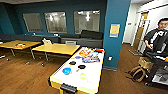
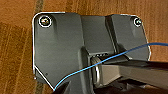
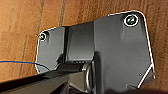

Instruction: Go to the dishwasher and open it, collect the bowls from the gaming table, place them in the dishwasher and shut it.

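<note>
Bowls: blue bowl (image 1: 66, 71), yellow-green bowl (image 1: 83, 76) on gaming table (image 1: 93, 82) | hands: grip state cannot tell

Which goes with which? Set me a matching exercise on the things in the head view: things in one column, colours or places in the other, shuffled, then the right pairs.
Things:
1. bowl near the left edge of the gaming table
2. bowl nearest the table's near end
3. paddle
4. backpack

Colours or places:
A. black, on the table top
B. blue
C. on the floor, to the right of the table
D. yellow-green

Pairs: 1-B, 2-D, 3-A, 4-C
</note>
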